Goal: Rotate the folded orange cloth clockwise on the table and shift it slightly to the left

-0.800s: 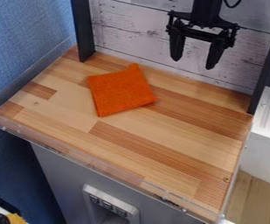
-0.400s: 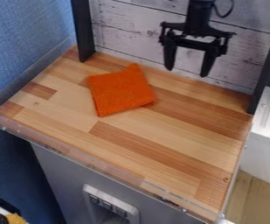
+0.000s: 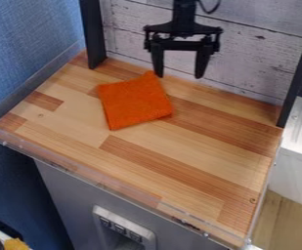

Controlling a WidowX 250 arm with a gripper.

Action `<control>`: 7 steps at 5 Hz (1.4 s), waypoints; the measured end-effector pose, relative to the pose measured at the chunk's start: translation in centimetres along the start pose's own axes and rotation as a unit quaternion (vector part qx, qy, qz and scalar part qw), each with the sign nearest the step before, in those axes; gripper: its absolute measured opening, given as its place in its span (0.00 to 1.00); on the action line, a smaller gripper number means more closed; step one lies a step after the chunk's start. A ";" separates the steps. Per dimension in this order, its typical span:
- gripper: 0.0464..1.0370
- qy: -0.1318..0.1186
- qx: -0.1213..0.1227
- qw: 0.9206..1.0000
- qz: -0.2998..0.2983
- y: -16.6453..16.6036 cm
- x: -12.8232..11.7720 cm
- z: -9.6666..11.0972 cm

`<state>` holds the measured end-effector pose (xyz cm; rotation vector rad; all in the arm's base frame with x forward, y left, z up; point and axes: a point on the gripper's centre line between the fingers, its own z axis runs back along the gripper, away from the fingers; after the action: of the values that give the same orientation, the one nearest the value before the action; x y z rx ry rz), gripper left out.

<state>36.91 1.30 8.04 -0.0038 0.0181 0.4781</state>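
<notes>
Gripper (image 3: 179, 76) over back of wooden counter (image 3: 179, 163), fingers apart, holding nothing. Orange cloth (image 3: 135, 101) flat on counter, left-rear, seemingly folded. Risk: low profile — fingertips skim over if high, jam wood if low; shallow pinch could unfold layers.

Folded orange cloth (image 3: 135, 101) lies flat on the wooden counter (image 3: 199, 146).

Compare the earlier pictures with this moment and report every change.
The black two-finger tool has moved leftward across the picture, towards the folded orange cloth, its fingers still apart. Nothing has been taken hold of or let go. The cloth lies as before on the striped wooden tabletop.
</notes>
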 end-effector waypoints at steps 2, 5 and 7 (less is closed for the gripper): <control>0.96 -0.027 -0.016 0.994 0.104 3.3 -0.3 0.4; 0.96 -0.036 -0.002 0.983 0.181 4.9 -0.1 0.7; 0.93 -0.036 0.014 0.978 0.204 5.5 0.3 1.4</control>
<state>34.62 6.35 9.47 0.0463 -0.0458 0.8879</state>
